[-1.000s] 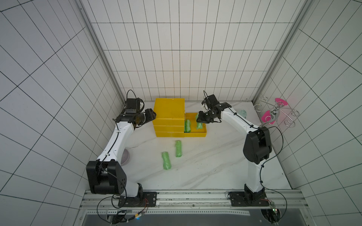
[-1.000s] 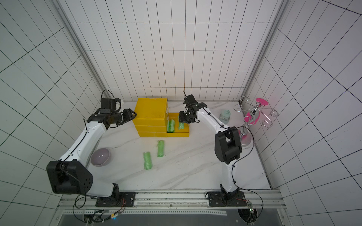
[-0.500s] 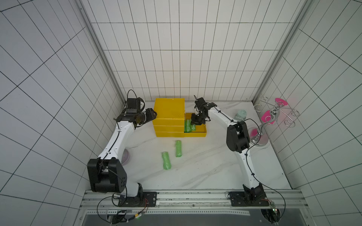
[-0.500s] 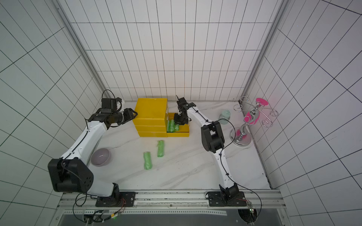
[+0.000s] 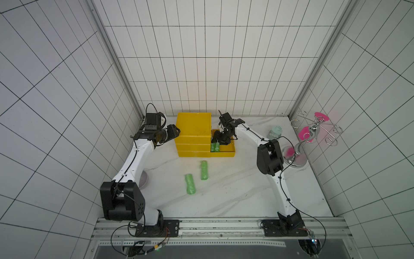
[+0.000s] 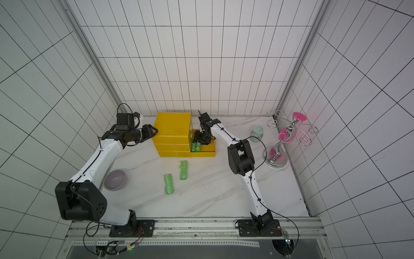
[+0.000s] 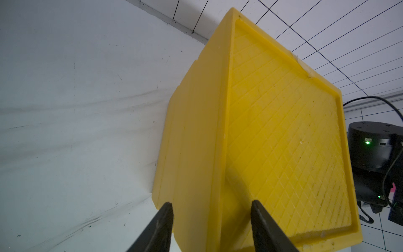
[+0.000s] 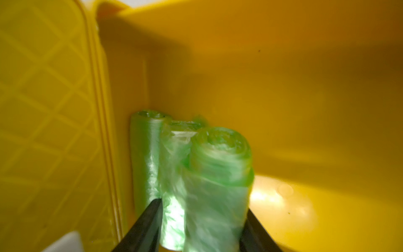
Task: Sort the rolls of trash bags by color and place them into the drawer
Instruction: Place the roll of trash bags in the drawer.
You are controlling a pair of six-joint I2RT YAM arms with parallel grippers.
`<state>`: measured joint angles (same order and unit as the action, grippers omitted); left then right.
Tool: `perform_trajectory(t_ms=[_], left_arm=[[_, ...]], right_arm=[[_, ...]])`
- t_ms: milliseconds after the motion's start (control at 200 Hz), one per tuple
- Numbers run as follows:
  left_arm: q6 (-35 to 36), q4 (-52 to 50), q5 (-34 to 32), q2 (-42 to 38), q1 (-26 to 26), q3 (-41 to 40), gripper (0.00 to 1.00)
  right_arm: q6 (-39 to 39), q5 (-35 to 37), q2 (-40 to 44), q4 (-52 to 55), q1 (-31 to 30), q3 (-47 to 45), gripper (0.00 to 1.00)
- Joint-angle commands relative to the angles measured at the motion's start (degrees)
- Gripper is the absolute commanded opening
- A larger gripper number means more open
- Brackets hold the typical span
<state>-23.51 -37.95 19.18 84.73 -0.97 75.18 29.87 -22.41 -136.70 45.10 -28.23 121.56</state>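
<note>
right claw (image 8: 204, 205) is down inside the pulled-out drawer (image 5: 228, 153) of the yellow plastic drawer cabinet (image 5: 193, 125). Jaws are spread, released, clamping nothing. Three light-green crinkly plastic trash-bag rolls (image 8: 218, 165) lie side by side in the drawer corner against the cabinet front. The nearest one is blurred and sits between the fingers, with one finger clear of it. Two more green rolls (image 5: 204, 170) lie on the white marble bench (image 5: 235, 197) in front of the cabinet, near each other but apart. left claw (image 7: 211, 206) is spread open at the cabinet's upper side edge, which runs between its fingers; can't tell contact. lavender bowl (image 6: 114, 179) sits beside the left arm.
</note>
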Motion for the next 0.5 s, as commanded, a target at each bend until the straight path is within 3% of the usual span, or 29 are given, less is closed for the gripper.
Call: perform_trajectory(t_ms=[0,270,495], left_arm=[[0.6,0.2,-0.2,-0.3,-0.2,-0.7,0.56],[0.4,-0.6,-1.2,-1.6,0.0,0.4,0.56],[0.5,-2.7,-2.2,-5.5,0.4,0.0,0.56]], right_arm=[[-0.1,1.4,7.2,-1.6,1.4,-3.6,0.56],[-2.7,3.7,17.4,-2.3,2.2,-10.7,0.56],[-2.3,4.8,30.3,-7.7,1.2,-25.5,0.50]])
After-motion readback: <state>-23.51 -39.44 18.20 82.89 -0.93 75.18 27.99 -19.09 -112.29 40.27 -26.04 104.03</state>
